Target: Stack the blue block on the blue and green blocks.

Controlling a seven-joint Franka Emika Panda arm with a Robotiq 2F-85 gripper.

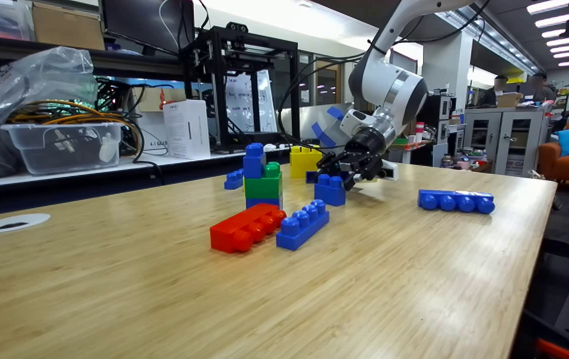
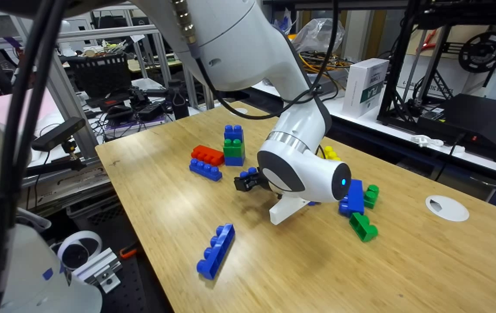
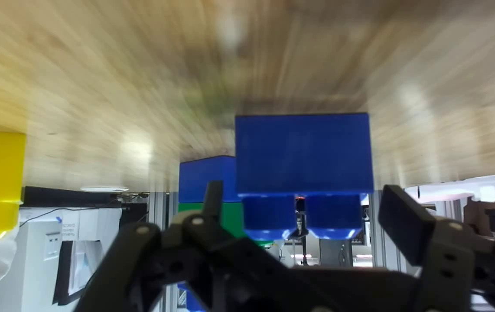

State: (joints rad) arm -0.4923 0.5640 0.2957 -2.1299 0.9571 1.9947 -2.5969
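In an exterior view we list: gripper point(image 1: 337, 173); blue block point(image 1: 330, 193), just beside it; blue and green blocks point(image 1: 263, 187), stacked, farther off. In an exterior view: red brick point(image 2: 207, 155), more distant. Wrist view: fingers point(image 3: 403, 223) wide apart, blue block showing between.

My wooden table point(image 1: 314, 309) carried a scatter of colour.
On it I saw the blue block point(image 1: 329, 195), studs up, near a blue-green-blue stack point(image 1: 259, 188). A red brick point(image 1: 232, 230) lay on its side just beside a long blue brick point(image 1: 303, 233), studs up; a second long blue brick point(image 1: 456, 198) lay well apart. A yellow brick point(image 1: 305, 163) stood studs up. In an exterior view I saw two green bricks point(image 2: 363, 228) just beside a wide blue brick point(image 2: 355, 195), and a white disc point(image 2: 454, 211).
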